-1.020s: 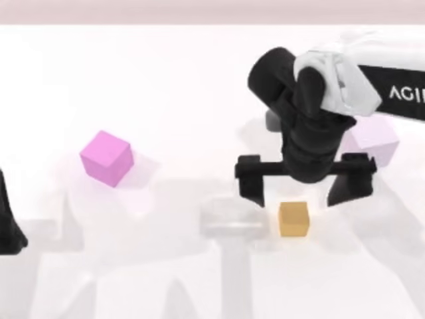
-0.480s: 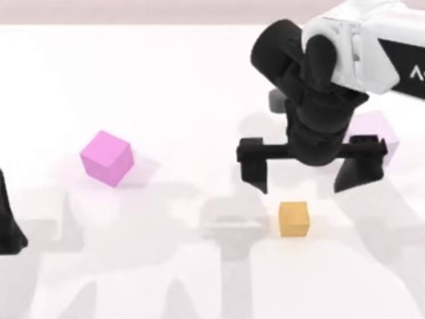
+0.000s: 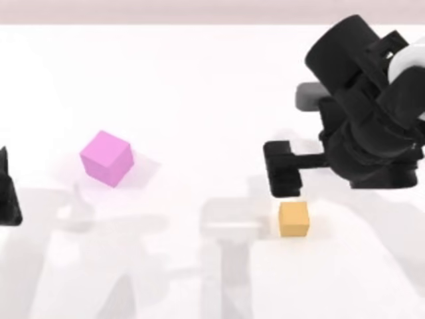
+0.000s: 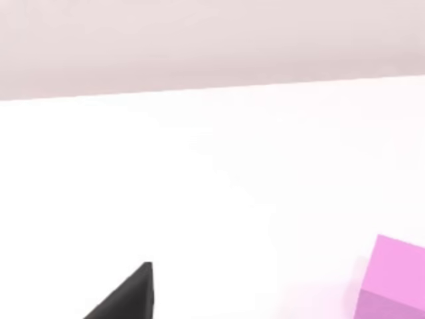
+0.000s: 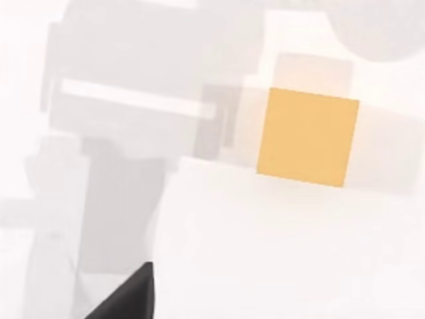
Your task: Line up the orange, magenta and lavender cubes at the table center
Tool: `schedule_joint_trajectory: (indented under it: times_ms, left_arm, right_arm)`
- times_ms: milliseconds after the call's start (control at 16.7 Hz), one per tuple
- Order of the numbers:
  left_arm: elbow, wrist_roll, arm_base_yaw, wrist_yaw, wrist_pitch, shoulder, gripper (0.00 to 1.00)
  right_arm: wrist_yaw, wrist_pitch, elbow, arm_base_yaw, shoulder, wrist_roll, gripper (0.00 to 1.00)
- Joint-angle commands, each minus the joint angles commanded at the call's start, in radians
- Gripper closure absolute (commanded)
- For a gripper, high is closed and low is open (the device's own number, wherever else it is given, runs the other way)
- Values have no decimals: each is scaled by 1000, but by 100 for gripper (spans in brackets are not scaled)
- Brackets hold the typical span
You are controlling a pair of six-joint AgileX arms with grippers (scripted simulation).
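Note:
The small orange cube (image 3: 293, 219) rests on the white table, right of center, and shows in the upper right part of the right wrist view (image 5: 308, 136). My right gripper (image 3: 342, 178) hovers just behind and to the right of it, open and empty. One dark finger (image 3: 282, 176) shows; the other is hidden under the arm. The magenta cube (image 3: 106, 157) sits at the left, and its corner shows in the left wrist view (image 4: 395, 279). The lavender cube is hidden beneath the right arm. My left gripper (image 3: 6, 193) has begun to move toward the back at the left edge, open.
The white tabletop (image 3: 199, 100) carries grey shadows of the arms around the orange cube. The bulky black right wrist (image 3: 372, 133) hangs over the table's right side. The table's far edge (image 3: 199, 25) runs along the back.
My right arm has swung to the right and away from the orange cube, and now covers the lavender cube. The orange and magenta cubes have stayed put.

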Motion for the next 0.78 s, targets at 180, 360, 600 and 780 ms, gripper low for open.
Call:
schedule_joint_trajectory:
  times_ms: [180, 360, 600, 780]
  left_arm:
    - [243, 36, -37, 2, -165, 294, 0]
    - [501, 73, -76, 4, -348, 635, 0]
    - [833, 122, -126, 5, -589, 1082, 0]
    - [1054, 154, -158, 5, -746, 1356, 0]
  right_arm:
    - [-7, 138, -216, -31, -276, -80, 0]
    - [-14, 293, -465, -98, -583, -169, 0]
    - [-21, 503, -787, -232, -974, -289, 0]
    - [-19, 647, -981, -351, -1214, -369, 0]
